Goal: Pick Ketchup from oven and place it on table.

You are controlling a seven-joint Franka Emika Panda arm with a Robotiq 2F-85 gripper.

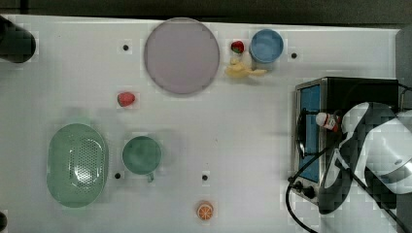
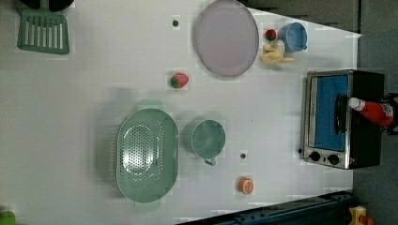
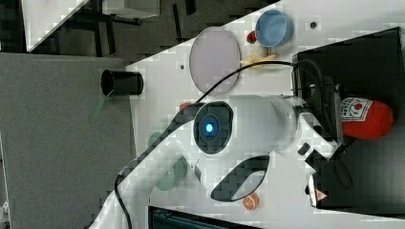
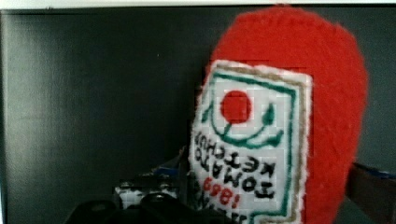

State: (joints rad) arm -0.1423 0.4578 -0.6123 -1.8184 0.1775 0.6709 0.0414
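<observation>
Finding the Ketchup (image 1: 328, 121) lying on its side on the black roof of the oven (image 1: 364, 87), cap pointing toward the door edge, well apart from the bare table (image 1: 243, 126). In the top view, catching just the white cap and a sliver of red, with the white arm covering the rest. In the left view, getting nearly the whole bottle (image 2: 373, 111) above the blue glass door (image 2: 328, 117), plus a green spatula (image 2: 43, 30) at the far corner. In the right view, looking from behind the arm at the rounded red base and label (image 3: 365, 118) on the oven top (image 3: 372, 57). In the wrist view, staring straight at the woolly red body and its "Tomato Ketchup" label (image 4: 289, 116) against the dark roof (image 4: 93, 93).

Turning to the gripper (image 2: 390, 114) – standing spread to its widest, dark fingers (image 2: 389, 97) showing on either side of the bottle's base at the left view's right edge, one finger (image 4: 369, 182) also peeking in beside the bottle in the wrist view. Gripping nothing as yet – being unable to tell whether either finger is touching the bottle.
</observation>
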